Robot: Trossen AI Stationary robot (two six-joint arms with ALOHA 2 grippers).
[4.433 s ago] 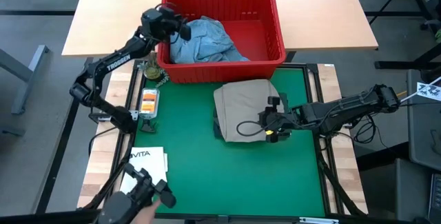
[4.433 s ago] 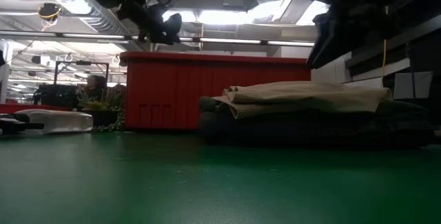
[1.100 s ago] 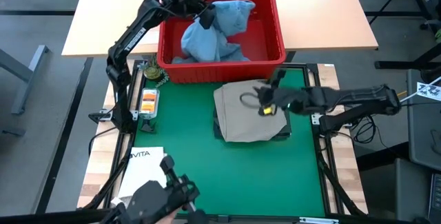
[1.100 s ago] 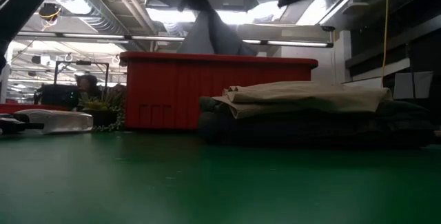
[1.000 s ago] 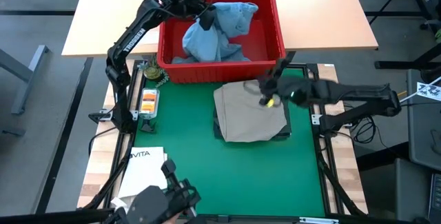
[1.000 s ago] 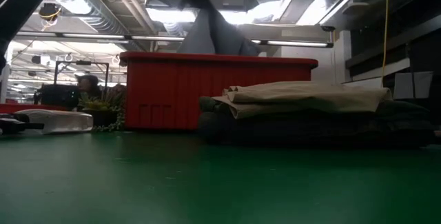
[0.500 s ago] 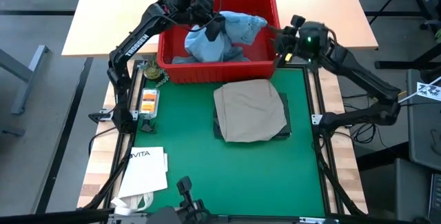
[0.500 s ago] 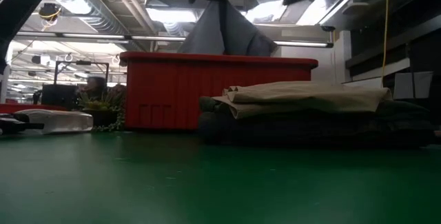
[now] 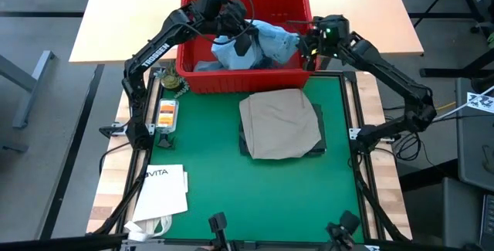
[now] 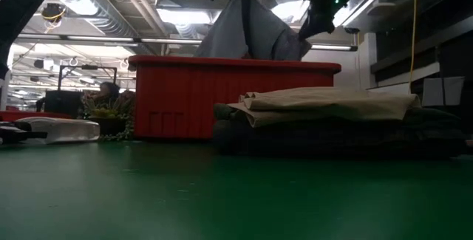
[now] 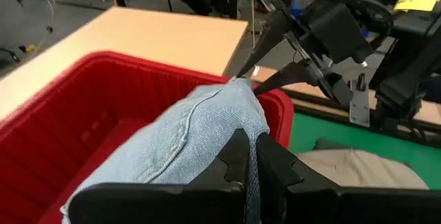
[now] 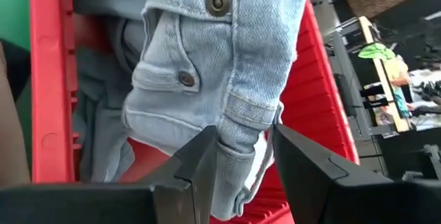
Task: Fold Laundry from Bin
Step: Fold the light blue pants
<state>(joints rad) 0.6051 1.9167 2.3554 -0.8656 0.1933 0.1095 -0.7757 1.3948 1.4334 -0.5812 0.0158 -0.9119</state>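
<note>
Nearest the low camera lay the smooth green mat, flat and matte. On it sat a squared stack of folded clothes: a soft tan garment on top, creased at its edges, over darker folded cloth. On the mat's front left corner lay a white paper bag printed "VITA".

Behind the stack stood the red plastic bin, rectangular, its walls ribbed. A light blue denim jacket was lifted partly out of it, hanging in a limp peak above the rim, with more of the cloth heaped inside. The weave was coarse, with stitched seams and round metal buttons.

The left gripper was clenched on a bunched fold of the jacket over the middle of the bin. The right gripper, over the bin's right end, had its dark fingers set on either side of a hemmed denim edge, still open around it.

Beyond the bin stretched a pale wooden tabletop.
</note>
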